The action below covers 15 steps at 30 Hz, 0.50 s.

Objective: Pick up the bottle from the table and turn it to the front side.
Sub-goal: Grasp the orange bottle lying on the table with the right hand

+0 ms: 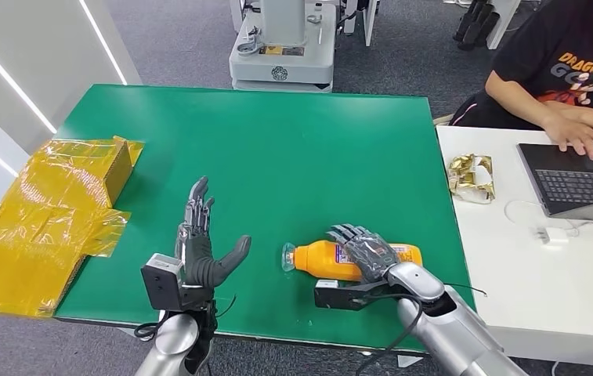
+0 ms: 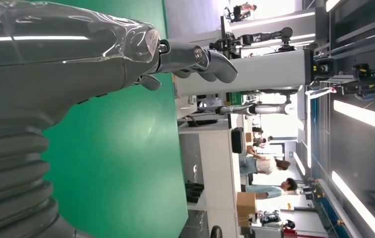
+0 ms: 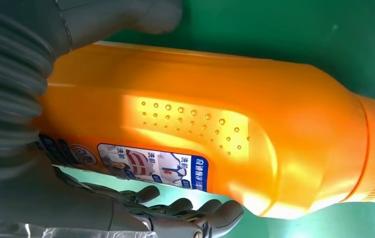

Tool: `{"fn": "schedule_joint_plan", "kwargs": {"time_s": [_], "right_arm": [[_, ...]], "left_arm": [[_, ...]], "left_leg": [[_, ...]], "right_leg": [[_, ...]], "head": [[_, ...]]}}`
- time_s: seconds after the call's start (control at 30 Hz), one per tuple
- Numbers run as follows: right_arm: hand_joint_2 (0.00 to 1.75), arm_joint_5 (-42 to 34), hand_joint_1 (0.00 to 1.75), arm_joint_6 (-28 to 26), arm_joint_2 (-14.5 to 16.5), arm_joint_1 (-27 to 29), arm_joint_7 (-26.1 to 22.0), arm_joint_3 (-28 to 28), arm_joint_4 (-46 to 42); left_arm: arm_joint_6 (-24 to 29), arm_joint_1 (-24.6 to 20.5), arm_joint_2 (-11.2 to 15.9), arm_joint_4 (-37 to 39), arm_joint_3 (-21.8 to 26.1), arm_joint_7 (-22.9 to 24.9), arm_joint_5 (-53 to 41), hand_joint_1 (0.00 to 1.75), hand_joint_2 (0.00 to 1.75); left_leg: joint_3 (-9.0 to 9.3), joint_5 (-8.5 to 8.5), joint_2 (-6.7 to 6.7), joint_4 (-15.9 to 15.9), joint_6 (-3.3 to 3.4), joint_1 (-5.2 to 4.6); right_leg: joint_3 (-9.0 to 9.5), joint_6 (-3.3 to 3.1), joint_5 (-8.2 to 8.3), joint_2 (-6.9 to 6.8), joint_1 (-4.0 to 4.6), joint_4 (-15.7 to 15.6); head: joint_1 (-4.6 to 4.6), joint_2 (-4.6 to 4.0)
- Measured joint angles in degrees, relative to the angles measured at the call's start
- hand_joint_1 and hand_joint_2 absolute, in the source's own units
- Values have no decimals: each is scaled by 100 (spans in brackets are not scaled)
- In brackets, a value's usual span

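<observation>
— What's laid out from where you stand?

— The green table takes up most of it. Well off to the left of the left hand, at the table's left edge, lies a crumpled yellow plastic sheet with a yellow box on it. Past the right hand's side stands a white table, where a person rests a hand on a laptop; a gold foil wrapper lies near its corner.

— And the robot's hands?

— The left hand is raised above the green surface, its fingers straight and spread apart, thumb out to the side, nothing in it. The right hand lies over the bottle.

— Where exactly is the bottle?

— The orange bottle is on its side on the table, right under the right hand. Its clear cap points toward the left hand, some way apart from those fingers.

— Is it gripped?

— In the right wrist view the thumb sits along one side of the bottle and the fingers curl along the other, by the label. They're wrapped around it, though whether they press tight I cannot tell.
</observation>
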Motion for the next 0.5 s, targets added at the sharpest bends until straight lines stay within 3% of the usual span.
{"fn": "schedule_joint_plan", "kwargs": {"time_s": [0.5], "right_arm": [[175,386,0,-257,-197,41,997,-21,-153]], "left_arm": [[68,174,-33,-201,138,102,-22,0,175]], "left_leg": [[0,2,0,8,4,0]], "right_leg": [[4,5,4,0,-1,-1]], "head": [[0,0]]}}
